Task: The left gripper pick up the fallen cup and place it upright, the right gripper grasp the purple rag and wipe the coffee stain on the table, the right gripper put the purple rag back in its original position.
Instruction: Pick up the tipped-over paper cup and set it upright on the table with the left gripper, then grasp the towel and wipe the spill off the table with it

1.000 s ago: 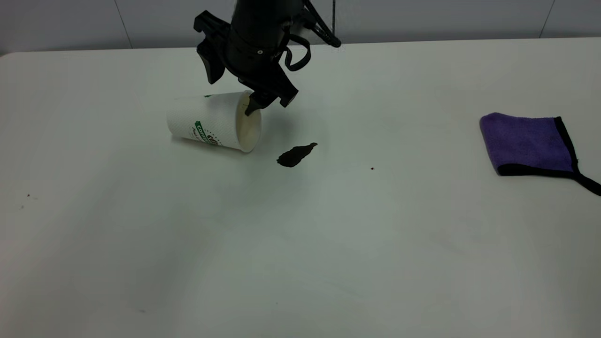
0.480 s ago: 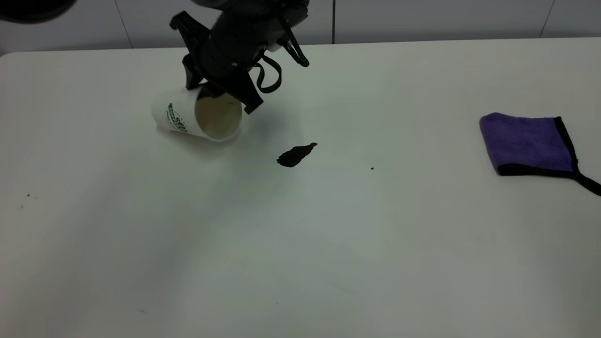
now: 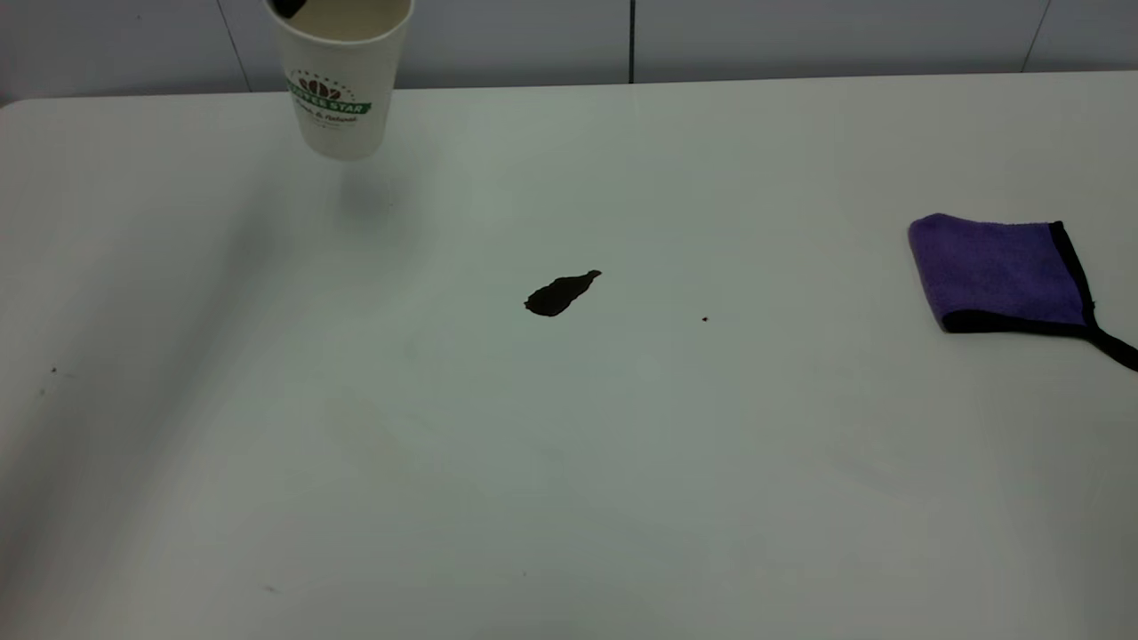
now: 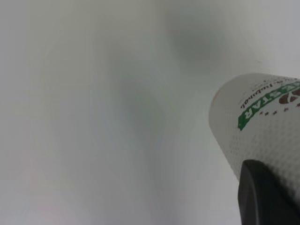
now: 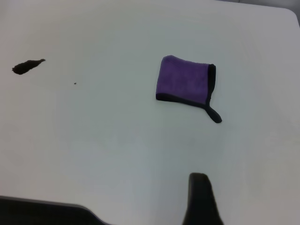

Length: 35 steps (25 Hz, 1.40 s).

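The cup hangs upright above the back left of the table, its shadow a little below it on the tabletop. My left gripper is shut on the cup's rim, and only a dark tip inside the rim shows at the exterior view's top edge. In the left wrist view one black finger presses on the cup's textured wall. The coffee stain lies mid-table, also the coffee stain. The purple rag lies flat at the right, also the purple rag. My right gripper hovers apart from the rag.
A tiny dark speck sits right of the stain, and faint specks mark the left side. The grey wall runs behind the table's back edge.
The cup went from lying on its side to upright and rose up and to the left with my left gripper, which has left most of the exterior view. Stain and rag have not moved.
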{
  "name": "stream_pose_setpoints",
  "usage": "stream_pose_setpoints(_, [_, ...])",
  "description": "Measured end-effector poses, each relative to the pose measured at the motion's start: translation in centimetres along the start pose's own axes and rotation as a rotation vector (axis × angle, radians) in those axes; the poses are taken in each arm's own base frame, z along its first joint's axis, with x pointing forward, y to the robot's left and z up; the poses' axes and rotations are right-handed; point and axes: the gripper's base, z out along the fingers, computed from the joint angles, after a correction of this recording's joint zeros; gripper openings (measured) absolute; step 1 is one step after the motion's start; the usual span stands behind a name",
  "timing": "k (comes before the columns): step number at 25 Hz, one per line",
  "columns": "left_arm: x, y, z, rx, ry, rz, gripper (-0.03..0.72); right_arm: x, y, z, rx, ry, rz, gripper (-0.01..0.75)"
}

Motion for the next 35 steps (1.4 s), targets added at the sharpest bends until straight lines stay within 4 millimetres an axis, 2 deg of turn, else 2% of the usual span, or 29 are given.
stream_pose_setpoints(5, [0.7, 3.9, 2.6, 0.187, 0.008, -0.066, 0.009, 0.0, 0.0, 0.0, 0.0, 0.0, 0.0, 0.551])
stream_pose_setpoints(10, [1.6, 6.1, 6.6, 0.269, 0.038, -0.088, 0.009, 0.0, 0.0, 0.0, 0.0, 0.0, 0.0, 0.551])
stream_pose_setpoints(13, [1.9, 6.1, 8.8, 0.286, 0.047, -0.083, 0.012, 0.0, 0.0, 0.0, 0.0, 0.0, 0.0, 0.551])
stream_pose_setpoints(19, [2.0, 5.6, 11.6, 0.311, 0.04, -0.106, 0.037, 0.0, 0.0, 0.0, 0.0, 0.0, 0.0, 0.551])
stream_pose_setpoints(21, [2.0, 5.5, 12.1, 0.321, 0.036, -0.111, 0.067, 0.0, 0.0, 0.0, 0.0, 0.0, 0.0, 0.551])
stream_pose_setpoints(24, [2.0, 5.4, 12.5, 0.325, 0.028, -0.119, 0.156, 0.0, 0.0, 0.0, 0.0, 0.0, 0.0, 0.551])
stream_pose_setpoints(26, [2.0, 5.4, 12.5, 0.327, 0.028, -0.12, 0.264, 0.0, 0.0, 0.0, 0.0, 0.0, 0.0, 0.551])
stream_pose_setpoints(29, [1.7, 5.8, 10.7, 0.326, 0.015, -0.124, 0.468, 0.0, 0.0, 0.0, 0.0, 0.0, 0.0, 0.551])
stream_pose_setpoints(32, [1.4, 7.1, 6.7, 0.32, -0.024, -0.13, 0.661, 0.0, 0.0, 0.0, 0.0, 0.0, 0.0, 0.551])
stream_pose_setpoints(33, [1.3, 7.7, 4.9, 0.318, -0.038, -0.129, 0.695, 0.0, 0.0, 0.0, 0.0, 0.0, 0.0, 0.551])
stream_pose_setpoints(35, [1.3, 8.9, 1.0, 0.306, -0.08, -0.129, 0.715, 0.0, 0.0, 0.0, 0.0, 0.0, 0.0, 0.551])
